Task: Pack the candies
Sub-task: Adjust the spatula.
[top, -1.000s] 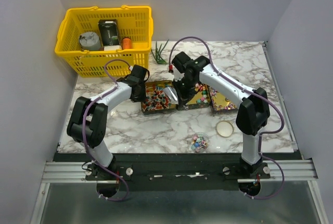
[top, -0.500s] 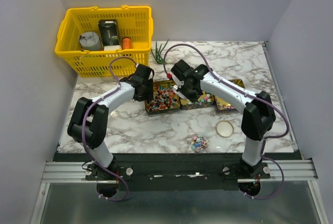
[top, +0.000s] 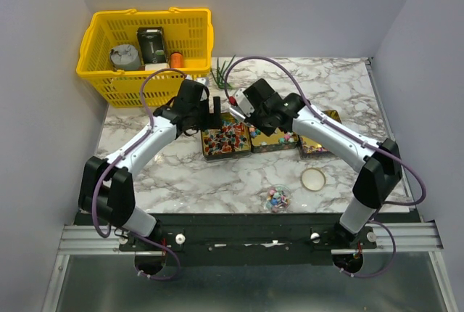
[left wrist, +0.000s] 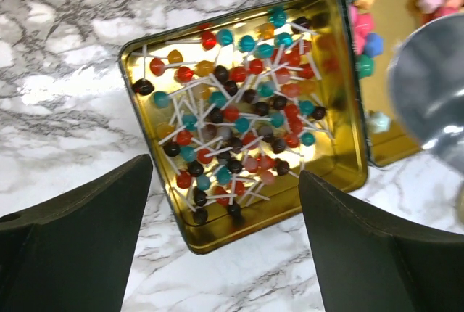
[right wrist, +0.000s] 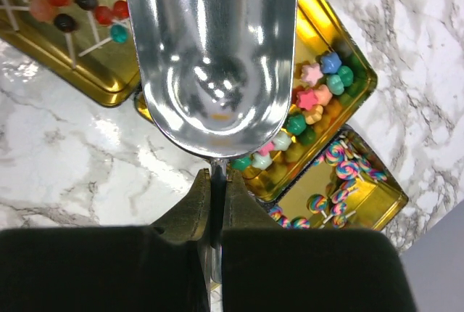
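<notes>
While the left gripper (left wrist: 225, 181) hung with jaws spread wide above a square gold tin (left wrist: 330, 156), the candies (left wrist: 239, 120) inside lay as round red, teal and brown balls on white sticks. Further right, the right gripper (right wrist: 217, 181) pinched the handle of a shiny silver metal scoop (right wrist: 210, 58) over 2 more gold tins (right wrist: 315, 33) holding pastel stars and striped swirls.

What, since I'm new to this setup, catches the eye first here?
A gold tin crammed with coloured lollipops sits mid-table, below the open left pincer. The right pincer clamps a shiny metal scoop over the neighbouring tin of star-shaped sweets. A yellow basket stands at the far left corner.
</notes>
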Controlling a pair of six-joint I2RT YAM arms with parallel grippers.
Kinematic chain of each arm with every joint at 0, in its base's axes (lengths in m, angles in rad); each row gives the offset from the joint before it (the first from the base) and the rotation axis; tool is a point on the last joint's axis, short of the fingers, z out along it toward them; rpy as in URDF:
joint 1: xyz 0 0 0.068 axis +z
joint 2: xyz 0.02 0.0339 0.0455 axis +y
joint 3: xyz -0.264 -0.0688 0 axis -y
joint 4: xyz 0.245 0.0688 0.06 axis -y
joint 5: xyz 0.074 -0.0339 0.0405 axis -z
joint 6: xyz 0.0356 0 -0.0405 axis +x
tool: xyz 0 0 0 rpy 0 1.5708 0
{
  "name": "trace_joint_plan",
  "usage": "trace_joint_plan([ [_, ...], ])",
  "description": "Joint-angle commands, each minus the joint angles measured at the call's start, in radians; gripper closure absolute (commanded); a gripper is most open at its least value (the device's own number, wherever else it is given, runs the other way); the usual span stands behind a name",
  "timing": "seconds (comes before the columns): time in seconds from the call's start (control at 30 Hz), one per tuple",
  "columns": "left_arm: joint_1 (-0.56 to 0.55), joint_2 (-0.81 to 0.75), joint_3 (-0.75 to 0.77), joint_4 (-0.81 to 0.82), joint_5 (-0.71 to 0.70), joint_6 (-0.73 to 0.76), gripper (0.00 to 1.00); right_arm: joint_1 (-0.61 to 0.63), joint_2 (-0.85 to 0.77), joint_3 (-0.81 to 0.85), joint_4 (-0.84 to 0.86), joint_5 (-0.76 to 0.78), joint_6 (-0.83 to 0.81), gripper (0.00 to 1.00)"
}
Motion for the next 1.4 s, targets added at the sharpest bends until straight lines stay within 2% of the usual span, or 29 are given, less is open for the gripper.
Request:
trace_joint_plan([
  [0.0,0.004,-0.092,-0.006,0.062,0.139,0.027,0.02,0.032,-0.077,-0.025,0.065,-0.093,-0.008,0.99],
  [0.23,0.011,-0.133,-0.046,0.155,0.248,0.004,0.01,0.061,-0.124,-0.042,0.074,-0.171,-0.001,0.99],
  [0.7,0.056,-0.295,-0.163,0.292,0.238,-0.060,0.02,0.066,-0.078,-0.062,0.040,-0.042,0.032,0.99],
  [0.97,0.056,-0.217,-0.155,0.277,0.284,-0.059,0.03,0.087,-0.139,-0.070,0.062,-0.091,0.015,0.99],
  [1.07,0.057,-0.174,-0.140,0.249,0.285,-0.045,0.06,0.092,-0.195,-0.085,0.083,-0.134,0.012,0.99],
  [1.23,0.056,-0.146,-0.144,0.224,0.271,-0.025,0.11,0.093,-0.294,-0.126,0.128,-0.090,0.011,0.99],
  [1.37,0.054,-0.114,-0.146,0.191,0.265,-0.024,0.14,0.093,-0.351,-0.142,0.181,-0.120,-0.004,0.99],
])
